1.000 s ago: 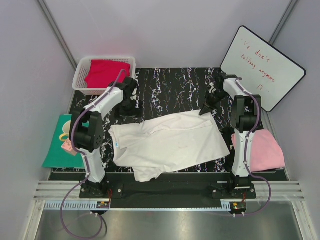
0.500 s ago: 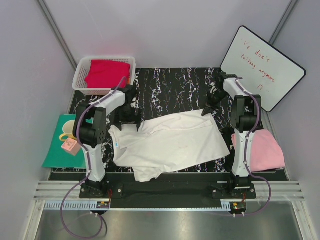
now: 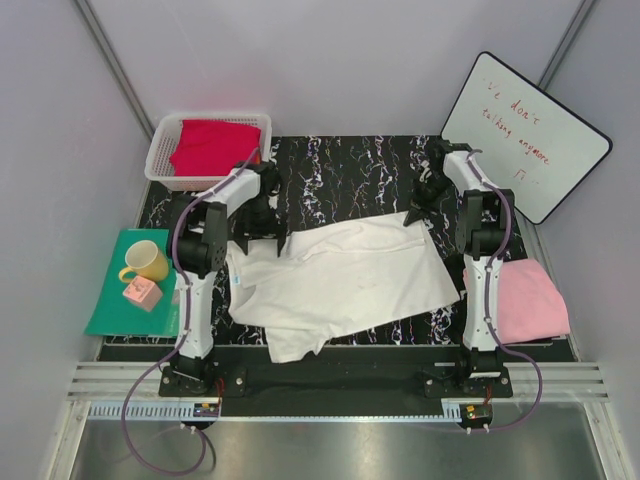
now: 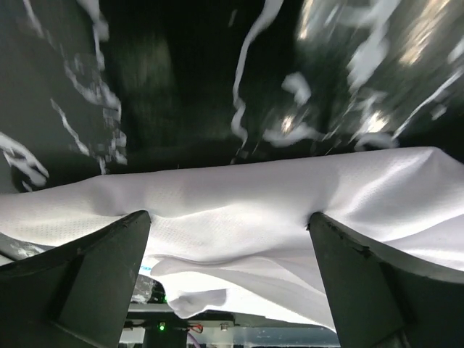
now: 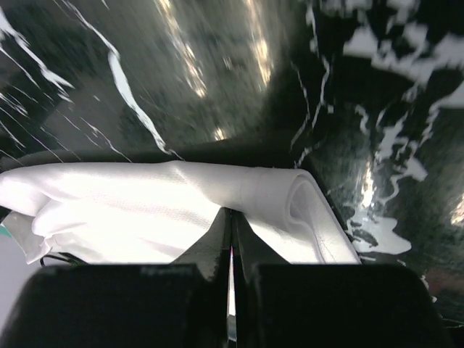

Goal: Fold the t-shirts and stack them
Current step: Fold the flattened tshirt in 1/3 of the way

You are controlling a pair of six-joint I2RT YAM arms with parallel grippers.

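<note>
- My right gripper (image 5: 230,217) is pinched fully shut on the far right edge of the white t-shirt (image 3: 340,280), which lies spread across the table (image 3: 340,160).
- My left gripper (image 4: 228,221) stands spread wide and grips nothing; the shirt's far left edge lies between its fingers (image 4: 80,283).
- From above, both sets of fingertips are visible, and the right arm (image 3: 480,270) covers part of the pink t-shirt (image 3: 530,300).
- The red t-shirt (image 3: 215,145) fills a white lattice basket (image 3: 160,165).
- The cloth is thin, wrinkled and faintly shiny; the tabletop is black with white veins.

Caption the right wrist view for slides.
Right jaws shut on a rolled edge of the white t-shirt, over the black marbled table.
</note>
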